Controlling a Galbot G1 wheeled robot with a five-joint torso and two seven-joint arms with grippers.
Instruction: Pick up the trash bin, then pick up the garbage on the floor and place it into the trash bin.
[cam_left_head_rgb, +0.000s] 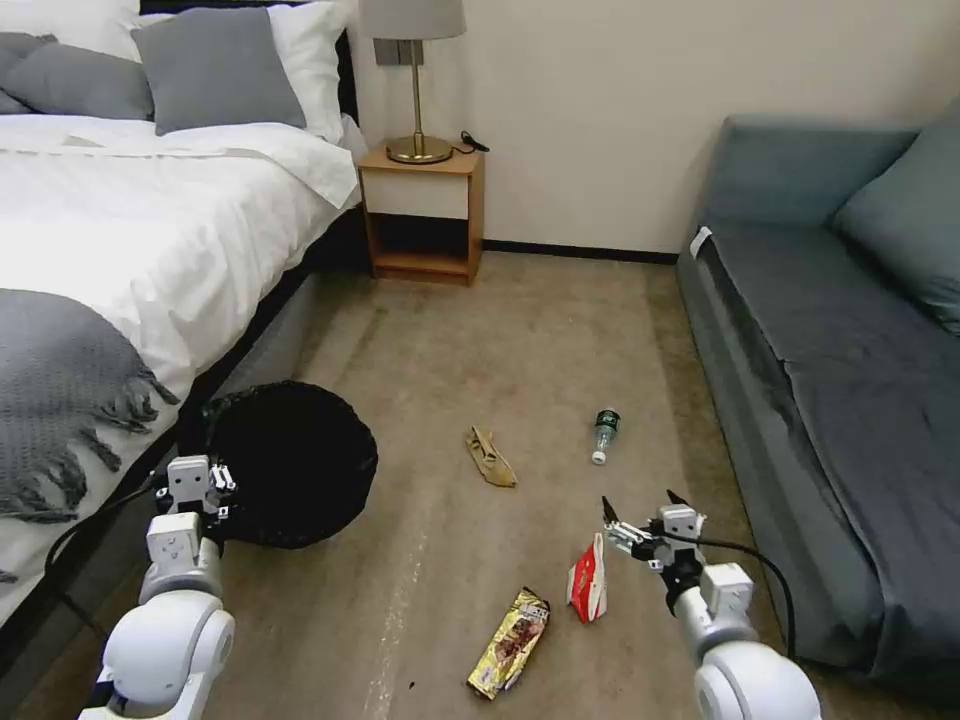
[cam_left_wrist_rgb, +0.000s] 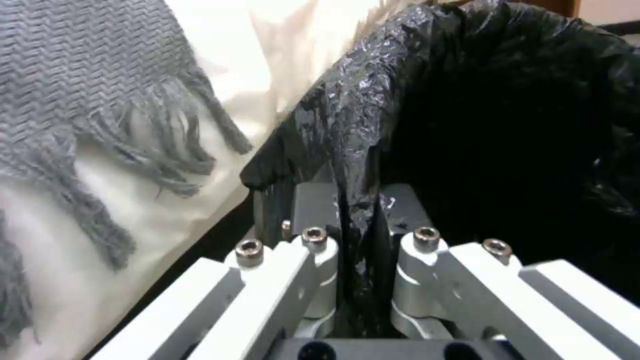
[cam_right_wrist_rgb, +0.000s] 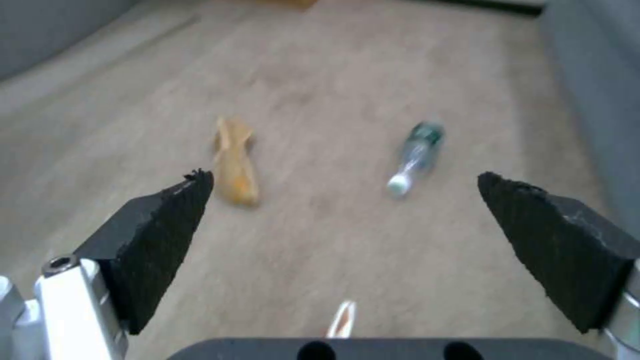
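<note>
Trash bin (cam_left_head_rgb: 295, 465) first: it sits low beside the bed (cam_left_head_rgb: 120, 230), its crinkled black liner spilling over the rim, and the left hand (cam_left_head_rgb: 215, 490) has clamped its fingers (cam_left_wrist_rgb: 313, 240) tight on the near edge of that rim. In the left wrist view the black plastic (cam_left_wrist_rgb: 360, 150) is pinched in the narrow slit between the two metal fingers, with the grey fringed blanket (cam_left_wrist_rgb: 100, 100) hanging off the white bedding just beside it.

Out on the tan carpet (cam_left_head_rgb: 480, 330) the garbage lies scattered between the bed and the grey sofa (cam_left_head_rgb: 830, 330). A tan crumpled scrap (cam_left_head_rgb: 490, 458) rests near the middle of the floor, and a small clear bottle (cam_left_head_rgb: 604, 436) with a green label and white cap lies on its side a little toward the sofa. Nearer to the robot, a red-and-white packet (cam_left_head_rgb: 588, 580) sits just beside the right hand (cam_left_head_rgb: 640, 510), and a gold-brown wrapper (cam_left_head_rgb: 510, 642) lies flat on the carpet, close to the packet and on its bed side.

The right hand hovers low over the floor with its black-padded fingers (cam_right_wrist_rgb: 167, 235) spread wide, gripping nothing. From the right wrist view, the scrap (cam_right_wrist_rgb: 235, 170) and the bottle (cam_right_wrist_rgb: 415, 157) show between those open pads farther along the carpet, and a sliver of the packet (cam_right_wrist_rgb: 341, 320) peeks up close under the hand.

A wooden nightstand (cam_left_head_rgb: 422, 215) with a brass lamp (cam_left_head_rgb: 415, 80) stands against the far wall.
</note>
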